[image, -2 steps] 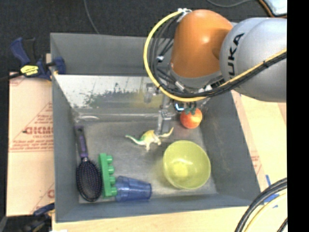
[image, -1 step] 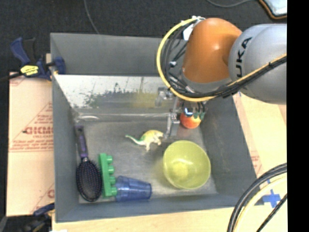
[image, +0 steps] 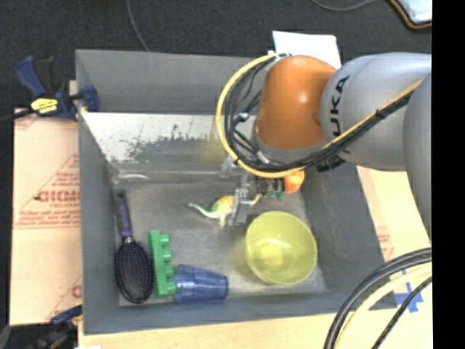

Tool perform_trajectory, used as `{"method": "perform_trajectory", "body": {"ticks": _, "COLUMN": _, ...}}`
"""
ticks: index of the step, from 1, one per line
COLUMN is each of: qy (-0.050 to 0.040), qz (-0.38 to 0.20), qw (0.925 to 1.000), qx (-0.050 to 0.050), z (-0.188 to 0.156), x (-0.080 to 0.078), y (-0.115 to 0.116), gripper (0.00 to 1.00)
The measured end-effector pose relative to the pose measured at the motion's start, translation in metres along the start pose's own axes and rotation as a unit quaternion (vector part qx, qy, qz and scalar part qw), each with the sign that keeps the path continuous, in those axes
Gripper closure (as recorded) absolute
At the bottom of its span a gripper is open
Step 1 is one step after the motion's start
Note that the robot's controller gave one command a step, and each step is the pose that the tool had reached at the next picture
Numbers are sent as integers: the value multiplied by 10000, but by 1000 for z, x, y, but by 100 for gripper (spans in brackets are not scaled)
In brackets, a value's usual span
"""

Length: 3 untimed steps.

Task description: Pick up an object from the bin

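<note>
This is looking like a robotics lab or test workspace. A large grey industrial arm marked KUKA, wearing an orange cover and looped cables, is arching over a grey metal bin, with its gripper hanging inside. Unrelated household odds and ends are lying about the gripper: a small toy dinosaur just beside it, a yellow bowl near it, and a dark hairbrush, green block and blue cup farther off. Beyond the bin, well apart from the gripper, a loose wire is trailing over dark carpet.
</note>
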State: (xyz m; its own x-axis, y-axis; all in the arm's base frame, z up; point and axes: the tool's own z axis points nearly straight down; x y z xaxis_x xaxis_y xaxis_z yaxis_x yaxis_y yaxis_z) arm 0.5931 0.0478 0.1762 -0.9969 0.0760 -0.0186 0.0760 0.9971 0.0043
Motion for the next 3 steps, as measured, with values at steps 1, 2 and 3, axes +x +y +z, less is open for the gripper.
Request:
{"method": "perform_trajectory", "body": {"ticks": 1, "qy": 1, "qz": -537, "qw": 9986, "qx": 5, "z": 33, "x": 4, "y": -40, "gripper": 0}}
{"method": "perform_trajectory", "body": {"ticks": 2, "qy": -46, "qz": 449, "qw": 9990, "qx": -20, "z": 81, "x": 23, "y": -36, "gripper": 0}}
{"method": "perform_trajectory", "body": {"ticks": 3, "qy": -39, "qz": -370, "qw": 9993, "qx": -3, "z": 105, "x": 12, "y": -10, "gripper": 0}}
